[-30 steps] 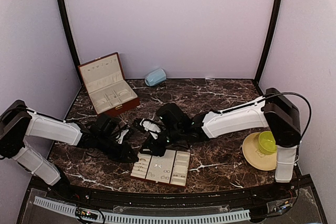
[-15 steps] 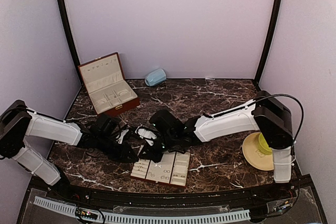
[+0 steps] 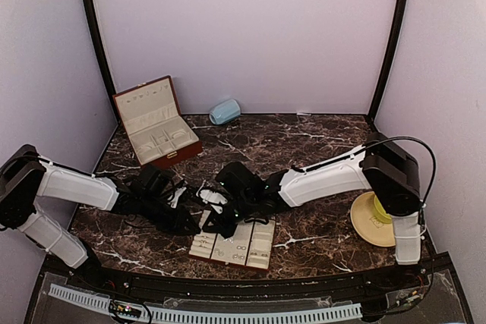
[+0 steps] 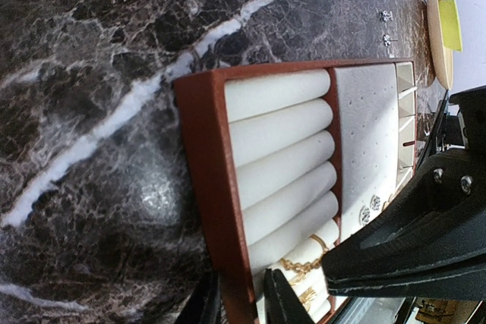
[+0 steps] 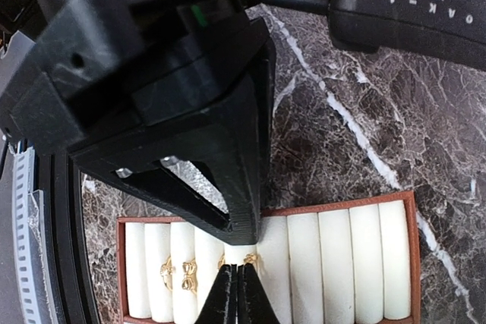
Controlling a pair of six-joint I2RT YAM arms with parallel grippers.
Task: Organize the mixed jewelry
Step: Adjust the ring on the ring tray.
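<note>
The red-brown tray [image 3: 262,244] with cream rolls lies at the table's near middle. My left gripper [image 4: 241,295] is shut on the tray's rim [image 4: 205,157], one finger outside the rim and one inside. Gold rings [image 5: 178,272] sit between the rolls [image 5: 334,263]. In the left wrist view more gold rings [image 4: 302,267] show near my fingers, and small silvery earrings [image 4: 370,209] sit on the tray's white pad. My right gripper [image 5: 237,292] hangs shut just above the rolls, beside a gold ring [image 5: 251,260]; I see nothing between its fingers. Two loose earrings [image 4: 386,26] lie on the marble.
An open red-brown box [image 3: 156,123] stands at the back left, a pale blue object [image 3: 225,111] by the back wall. A tan plate [image 3: 370,227] lies at the right, holding a yellow-green cup [image 4: 448,20]. The left gripper's black body [image 5: 190,104] looms close over my right fingers.
My right arm has swung left over the tray's ring rolls and its jaws have closed. The left arm has kept its hold on the tray's rim without moving.
</note>
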